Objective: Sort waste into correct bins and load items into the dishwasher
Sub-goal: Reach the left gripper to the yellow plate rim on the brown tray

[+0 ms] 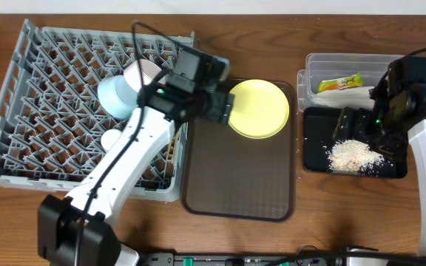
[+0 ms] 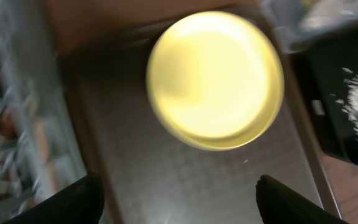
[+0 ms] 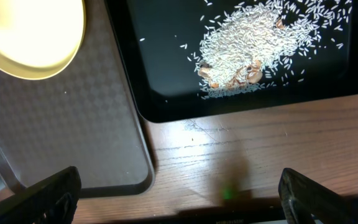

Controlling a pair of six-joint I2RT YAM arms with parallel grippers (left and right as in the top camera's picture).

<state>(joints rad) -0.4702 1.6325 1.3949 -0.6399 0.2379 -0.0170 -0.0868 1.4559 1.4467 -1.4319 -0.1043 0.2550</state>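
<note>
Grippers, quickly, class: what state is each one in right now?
Left gripper: open, fingers wide apart, holding nothing.
Right gripper: open, fingers wide apart, holding nothing.

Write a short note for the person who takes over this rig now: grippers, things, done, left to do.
Left gripper: open, empty, by the yellow plate.
Right gripper: open, empty, near the black tray.
Done: blue bowl, white bowl and cup in the rack; wrapper and napkin in the clear tub; rice in the black tray.
To do: the plate, on the brown tray, goes to the rack.
Chopsticks: cannot tell.
</note>
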